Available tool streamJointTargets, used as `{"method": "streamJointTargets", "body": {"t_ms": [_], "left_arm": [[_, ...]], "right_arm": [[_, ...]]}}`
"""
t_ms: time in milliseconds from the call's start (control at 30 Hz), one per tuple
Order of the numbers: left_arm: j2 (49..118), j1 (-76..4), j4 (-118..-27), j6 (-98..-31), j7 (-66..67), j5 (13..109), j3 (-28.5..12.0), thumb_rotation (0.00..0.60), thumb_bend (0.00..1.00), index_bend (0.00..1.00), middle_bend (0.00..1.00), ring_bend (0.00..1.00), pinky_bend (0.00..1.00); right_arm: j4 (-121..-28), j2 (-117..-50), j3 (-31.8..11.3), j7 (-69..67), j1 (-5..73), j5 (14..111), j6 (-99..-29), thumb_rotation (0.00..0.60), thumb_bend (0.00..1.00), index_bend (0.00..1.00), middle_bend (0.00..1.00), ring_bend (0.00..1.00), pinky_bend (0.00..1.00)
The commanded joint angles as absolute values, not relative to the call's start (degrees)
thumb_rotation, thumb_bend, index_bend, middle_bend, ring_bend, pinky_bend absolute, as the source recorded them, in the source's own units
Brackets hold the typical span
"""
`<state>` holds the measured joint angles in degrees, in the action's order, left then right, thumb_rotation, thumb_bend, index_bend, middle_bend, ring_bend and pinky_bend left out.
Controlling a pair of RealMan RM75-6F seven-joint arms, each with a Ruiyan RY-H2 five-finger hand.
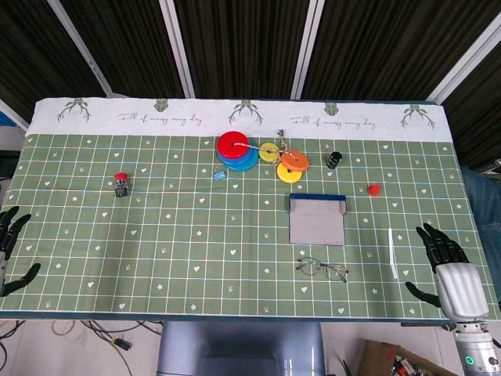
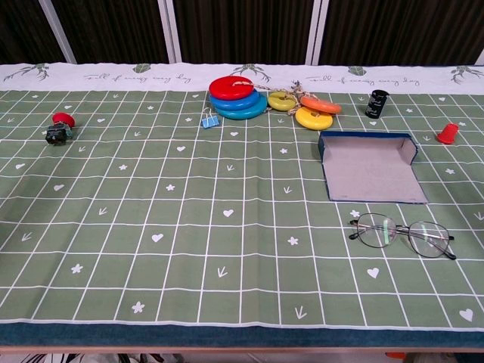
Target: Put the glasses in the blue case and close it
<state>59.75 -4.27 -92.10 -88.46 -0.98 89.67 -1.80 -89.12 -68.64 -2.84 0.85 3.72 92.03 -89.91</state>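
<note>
The thin-rimmed glasses [image 1: 322, 269] [image 2: 401, 234] lie flat on the green mat, just in front of the blue case [image 1: 317, 219] [image 2: 369, 166]. The case lies open with its grey lining up. My right hand [image 1: 448, 266] hovers at the table's near right corner, fingers spread, holding nothing, well right of the glasses. At the near left edge my left hand [image 1: 11, 244] shows only partly, fingers apart and empty. The chest view shows neither hand.
A white stick [image 1: 391, 251] lies between the glasses and my right hand. Coloured rings [image 1: 238, 150] on a string, a blue clip [image 1: 219, 175], a black cap [image 1: 335, 159], a red cone [image 1: 373, 189] and a red-topped button [image 1: 120, 184] sit farther back.
</note>
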Motion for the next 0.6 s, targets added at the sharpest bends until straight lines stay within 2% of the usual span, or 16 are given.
{"method": "streamJointTargets", "body": {"t_ms": [33, 133, 300, 467, 600], "left_arm": [[59.8, -4.4, -92.1, -88.0, -0.6, 89.5, -1.7, 0.6, 0.24, 0.08, 0.0, 0.0, 0.0], [59.9, -4.4, -92.4, -88.0, -0.8, 89.3, -1.8, 0.6, 0.24, 0.08, 0.0, 0.0, 0.0], [59.7, -4.4, -92.4, -87.9, -1.3, 88.9, -2.0, 0.6, 0.23, 0.08, 0.0, 0.0, 0.0], [59.7, -4.8, -92.5, -87.2, -1.2, 88.8, -2.0, 0.6, 0.23, 0.08, 0.0, 0.0, 0.0], [59.7, -4.8, -92.6, -87.0, -1.1, 88.8, -2.0, 0.6, 0.23, 0.08, 0.0, 0.0, 0.0]], "right_arm": [[-89.5, -69.0, -2.8, 0.9, 3.7, 91.3, -89.2, 0.6, 0.17, 0.01, 0.07, 0.12, 0.2], [-90.1, -69.8, -2.1, 0.2, 4.2, 90.8, -87.1, 0.6, 0.17, 0.02, 0.07, 0.12, 0.2], [-93.2, -70.1, -1.7, -5.3, 6.2, 87.9, -80.8, 0.6, 0.16, 0.14, 0.07, 0.12, 0.2], [-96.3, -68.9, -3.5, -11.1, 10.6, 83.1, -71.5, 0.6, 0.16, 0.25, 0.07, 0.12, 0.2], [-98.5, -69.1, -6.4, -12.7, 13.3, 77.2, -66.7, 0.6, 0.22, 0.32, 0.08, 0.12, 0.2]]}}
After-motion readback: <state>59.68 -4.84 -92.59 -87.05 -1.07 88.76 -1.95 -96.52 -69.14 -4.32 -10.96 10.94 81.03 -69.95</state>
